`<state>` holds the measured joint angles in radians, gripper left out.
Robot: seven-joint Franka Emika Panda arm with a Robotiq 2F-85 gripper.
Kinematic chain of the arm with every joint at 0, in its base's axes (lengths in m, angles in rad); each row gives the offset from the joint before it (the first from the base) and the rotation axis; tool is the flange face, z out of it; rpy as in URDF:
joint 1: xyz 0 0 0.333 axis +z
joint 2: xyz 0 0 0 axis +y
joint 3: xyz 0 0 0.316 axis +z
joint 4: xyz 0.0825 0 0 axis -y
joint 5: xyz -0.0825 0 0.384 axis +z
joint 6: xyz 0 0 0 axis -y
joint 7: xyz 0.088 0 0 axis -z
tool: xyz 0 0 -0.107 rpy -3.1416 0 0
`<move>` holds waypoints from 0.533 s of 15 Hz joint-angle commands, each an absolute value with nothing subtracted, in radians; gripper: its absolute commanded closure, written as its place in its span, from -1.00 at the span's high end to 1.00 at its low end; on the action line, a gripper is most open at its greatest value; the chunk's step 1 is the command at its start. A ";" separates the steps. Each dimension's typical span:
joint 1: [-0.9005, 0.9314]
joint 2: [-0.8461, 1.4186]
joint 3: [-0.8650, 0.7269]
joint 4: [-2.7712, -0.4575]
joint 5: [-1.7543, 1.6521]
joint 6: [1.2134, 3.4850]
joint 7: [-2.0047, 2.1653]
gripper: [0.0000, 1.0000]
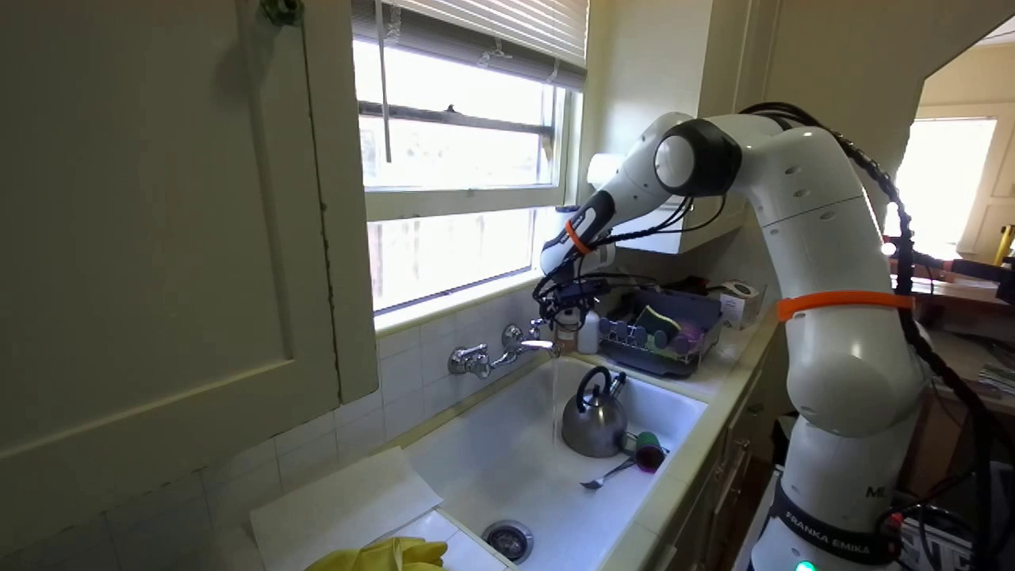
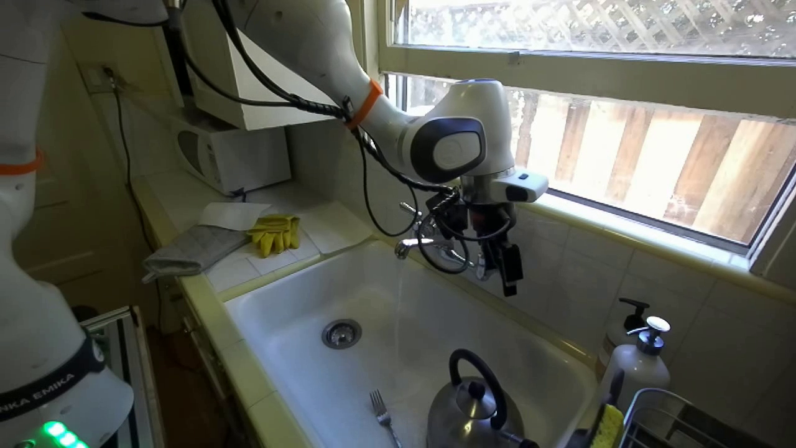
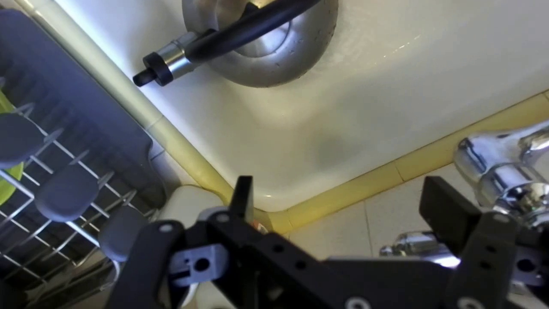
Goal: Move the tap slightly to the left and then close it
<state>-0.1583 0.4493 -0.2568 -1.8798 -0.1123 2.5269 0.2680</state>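
The chrome tap (image 1: 507, 355) is mounted on the tiled wall over the sink. Its thin spout reaches out over the basin, and a stream of water runs from it in both exterior views; it also shows partly behind my gripper's cables (image 2: 410, 246). In the wrist view the tap's body (image 3: 502, 171) is at the right edge. A stubby chrome handle (image 3: 422, 245) lies between my fingers, close to the right finger and partly hidden by it. My gripper (image 3: 343, 210) is open with nothing held. In an exterior view it (image 2: 507, 270) hangs beside the tap, near the wall.
A metal kettle (image 1: 595, 424) stands in the white sink (image 2: 286, 317), with a fork (image 2: 382, 414) and a cup (image 1: 649, 454) near it. A dish rack (image 1: 666, 337) and soap bottles (image 2: 637, 367) stand at the sink's end. The window sill (image 2: 653, 239) is behind the gripper.
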 commanded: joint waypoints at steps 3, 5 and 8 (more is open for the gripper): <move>-0.237 0.488 -0.175 -1.821 -0.050 2.593 0.008 1.00; -0.253 0.500 -0.163 -1.802 -0.035 2.602 -0.040 1.00; -0.263 0.526 -0.155 -1.768 -0.016 2.617 -0.062 1.00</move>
<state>-0.2412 0.4782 -0.1846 -1.8386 -0.0595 2.5696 -0.0285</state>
